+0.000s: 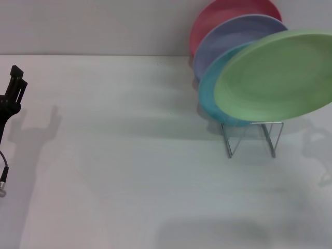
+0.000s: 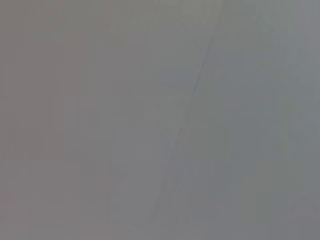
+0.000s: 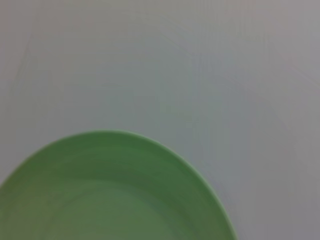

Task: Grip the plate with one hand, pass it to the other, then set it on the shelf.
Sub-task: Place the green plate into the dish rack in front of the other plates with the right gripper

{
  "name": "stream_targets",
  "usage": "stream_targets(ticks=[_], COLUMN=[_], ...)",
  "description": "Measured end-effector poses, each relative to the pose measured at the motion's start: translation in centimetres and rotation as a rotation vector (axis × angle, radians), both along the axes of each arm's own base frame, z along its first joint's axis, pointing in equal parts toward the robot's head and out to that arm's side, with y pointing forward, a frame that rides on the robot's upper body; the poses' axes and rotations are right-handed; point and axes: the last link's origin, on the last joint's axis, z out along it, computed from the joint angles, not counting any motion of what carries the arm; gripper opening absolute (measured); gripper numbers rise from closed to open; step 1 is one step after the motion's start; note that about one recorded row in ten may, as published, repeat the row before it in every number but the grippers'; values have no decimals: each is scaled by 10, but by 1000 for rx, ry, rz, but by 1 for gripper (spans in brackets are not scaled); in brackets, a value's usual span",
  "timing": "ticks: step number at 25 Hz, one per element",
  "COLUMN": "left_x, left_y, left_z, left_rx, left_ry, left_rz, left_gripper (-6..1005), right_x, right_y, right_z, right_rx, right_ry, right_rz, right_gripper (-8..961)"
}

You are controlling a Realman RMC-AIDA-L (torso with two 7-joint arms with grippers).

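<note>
The light green plate (image 1: 275, 78) hangs tilted at the right, in front of the turquoise plate (image 1: 207, 93) and above the front end of the silver wire rack (image 1: 252, 137). I cannot tell whether it touches the rack. Its right edge runs out of the head view. It also fills the near part of the right wrist view (image 3: 105, 195), with white table behind it. My right gripper shows in no view. My left gripper (image 1: 14, 85) is black and stands at the far left edge, well away from the plate. The left wrist view shows only a plain grey surface.
A lavender plate (image 1: 228, 39) and a pink-red plate (image 1: 218, 18) stand in the rack behind the turquoise one, against the back wall. The white table (image 1: 129, 155) stretches to the left and front of the rack. A cable hangs by my left arm (image 1: 4, 179).
</note>
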Motion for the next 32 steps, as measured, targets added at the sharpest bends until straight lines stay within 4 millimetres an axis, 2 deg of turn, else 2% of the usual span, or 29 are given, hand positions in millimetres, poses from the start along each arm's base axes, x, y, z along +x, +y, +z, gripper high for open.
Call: stream_targets(ticks=[10, 19, 32], left_x=[5, 7, 8], left_y=[0, -2, -12], left_z=[-1, -4, -5], left_rx=[2, -10, 0], left_ry=[-22, -28, -48], left_rz=[-11, -23, -36], left_gripper=[818, 818, 818], right_x=[8, 19, 26], right_y=[7, -1, -7], right_z=[-3, -13, -17], right_rx=[-46, -105, -111], right_ry=[-53, -69, -59], right_rz=[-46, -110, -150], right_gripper=[119, 128, 142])
